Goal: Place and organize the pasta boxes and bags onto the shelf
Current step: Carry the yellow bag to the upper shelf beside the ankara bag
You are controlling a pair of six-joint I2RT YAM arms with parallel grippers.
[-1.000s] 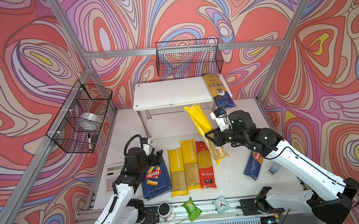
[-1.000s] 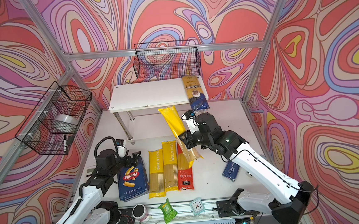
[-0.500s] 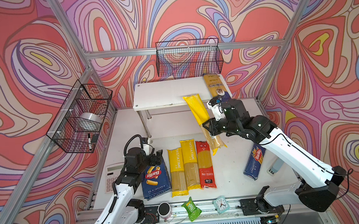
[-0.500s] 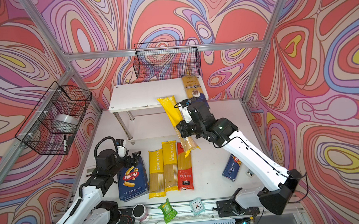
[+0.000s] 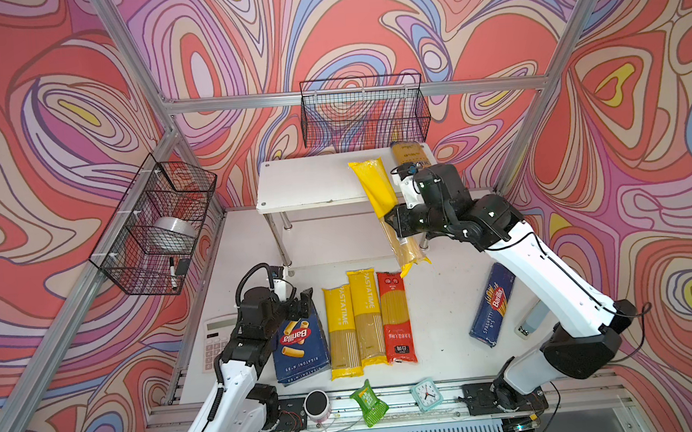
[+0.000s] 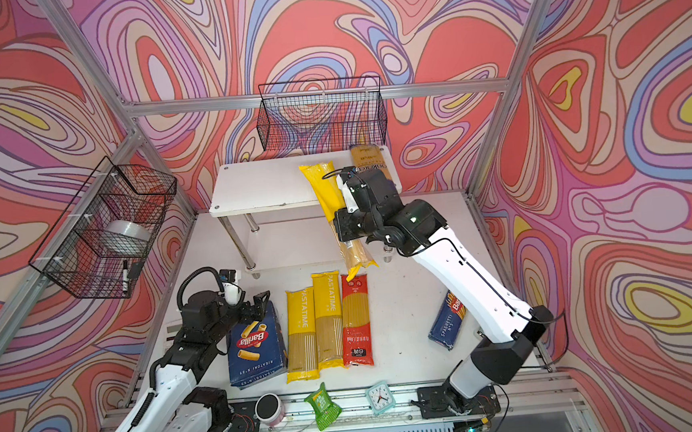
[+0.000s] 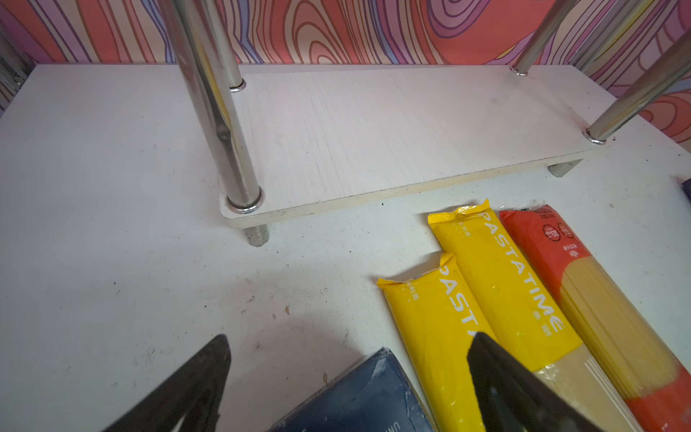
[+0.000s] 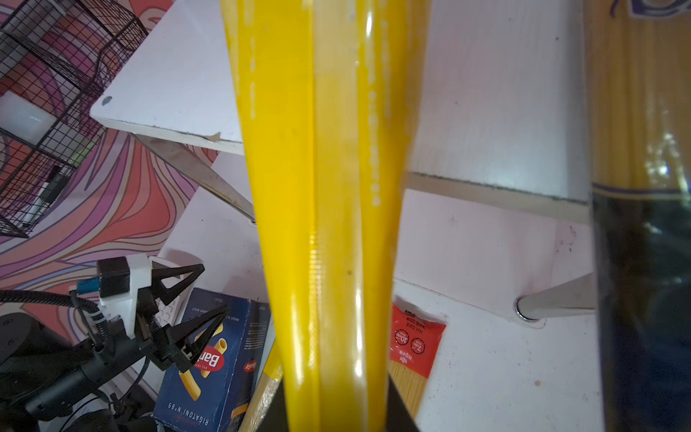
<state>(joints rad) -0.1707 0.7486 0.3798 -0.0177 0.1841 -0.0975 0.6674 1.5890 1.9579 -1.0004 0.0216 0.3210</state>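
Observation:
My right gripper (image 5: 394, 222) (image 6: 343, 225) (image 8: 332, 411) is shut on a yellow bag (image 5: 378, 189) (image 6: 324, 193) (image 8: 325, 168) held slanted. The bag's far end is over the top tier of the white shelf (image 5: 308, 182) (image 6: 259, 185) (image 8: 493, 93), and its near end hangs past the front edge. A gold and dark blue bag (image 5: 409, 154) (image 8: 635, 112) lies on that tier to the right. My left gripper (image 5: 300, 301) (image 7: 347, 351) is open above the far end of the rigatoni box (image 5: 301, 345) (image 7: 366, 396). Two yellow bags (image 5: 354, 325) and a red bag (image 5: 395, 318) lie beside it. The spaghetti box (image 5: 492, 304) lies right.
Black wire baskets hang on the back wall (image 5: 364, 111) and the left wall (image 5: 157, 226). A calculator (image 5: 215, 343) lies left of my left arm. Along the front rail sit a small round speaker (image 5: 316, 404), a green packet (image 5: 368, 403) and a clock (image 5: 426, 394).
My right gripper has carried the yellow bag up and back toward the shelf, bringing its far end over the top tier. The left arm has not moved.

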